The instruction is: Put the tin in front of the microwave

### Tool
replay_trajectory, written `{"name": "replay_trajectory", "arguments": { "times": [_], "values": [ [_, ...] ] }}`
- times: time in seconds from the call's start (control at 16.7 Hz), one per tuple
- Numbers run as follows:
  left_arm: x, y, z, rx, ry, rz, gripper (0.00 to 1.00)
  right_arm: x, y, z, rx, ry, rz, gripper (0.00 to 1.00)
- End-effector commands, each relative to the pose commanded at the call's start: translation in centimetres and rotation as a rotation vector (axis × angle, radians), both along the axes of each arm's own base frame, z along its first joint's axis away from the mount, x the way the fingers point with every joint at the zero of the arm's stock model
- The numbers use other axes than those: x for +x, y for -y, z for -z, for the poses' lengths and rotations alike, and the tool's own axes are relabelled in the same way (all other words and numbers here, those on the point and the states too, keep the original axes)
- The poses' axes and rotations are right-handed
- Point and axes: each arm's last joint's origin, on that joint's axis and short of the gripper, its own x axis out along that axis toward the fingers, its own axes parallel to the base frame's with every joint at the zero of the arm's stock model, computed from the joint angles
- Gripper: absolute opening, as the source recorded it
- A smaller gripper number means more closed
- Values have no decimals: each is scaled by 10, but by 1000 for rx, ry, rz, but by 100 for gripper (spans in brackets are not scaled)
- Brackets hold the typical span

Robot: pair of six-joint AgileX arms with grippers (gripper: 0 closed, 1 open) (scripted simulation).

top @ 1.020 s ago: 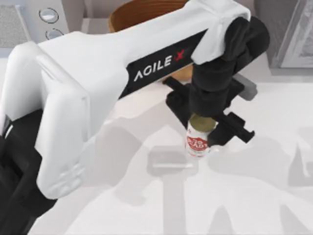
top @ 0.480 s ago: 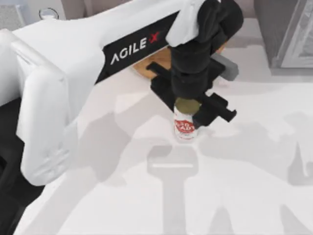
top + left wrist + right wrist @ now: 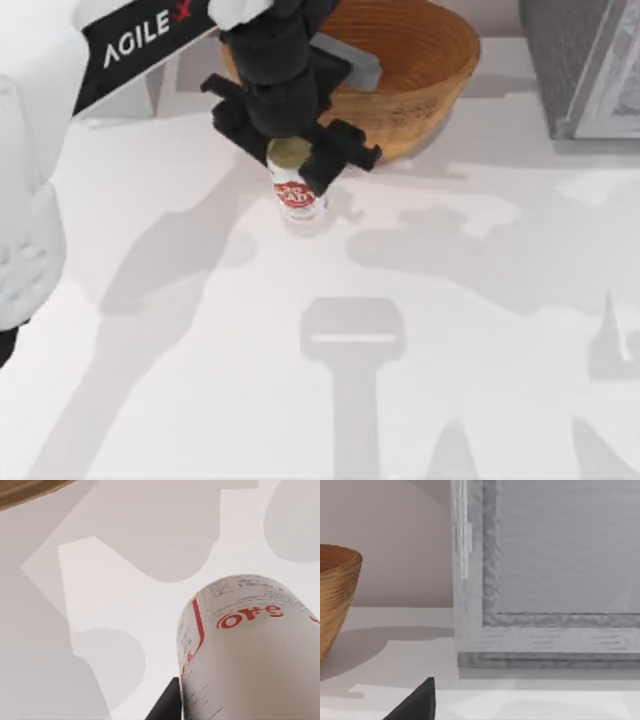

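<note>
Gripping cylindrical tin (image 3: 297, 192): left hand (image 3: 292, 160) clamped, beside ribbed woven basket (image 3: 420, 60).

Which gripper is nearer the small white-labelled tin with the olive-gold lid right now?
Left. The left gripper is clamped on the tin from above, beside the wooden basket bowl. The right arm is parked by the darker grey box.

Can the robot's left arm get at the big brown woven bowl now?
Probably not yet: the left hand is shut on the small white tin with the red label, though the brown woven bowl sits right beside it.
</note>
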Motion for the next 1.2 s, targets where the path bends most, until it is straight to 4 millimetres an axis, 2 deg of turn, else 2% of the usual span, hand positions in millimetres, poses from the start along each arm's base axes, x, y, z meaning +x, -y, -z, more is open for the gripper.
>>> {"name": "replay_trajectory", "arguments": {
  "times": [0.3, 0.54, 0.66, 0.96, 1.08, 1.2],
  "values": [
    [21, -60, -14, -29, 34, -83, 0, 0, 0, 0, 0, 0, 0, 100],
    [30, -110, -16, -32, 26, -169, 0, 0, 0, 0, 0, 0, 0, 100],
    [36, -148, -14, -26, 12, -245, 0, 0, 0, 0, 0, 0, 0, 100],
    [37, -262, 0, 39, -48, -496, 0, 0, 0, 0, 0, 0, 0, 100],
    [30, -295, 9, 69, -93, -581, 0, 0, 0, 0, 0, 0, 0, 100],
    [26, -311, 14, 83, -123, -628, 0, 0, 0, 0, 0, 0, 0, 100]
  ]
}}
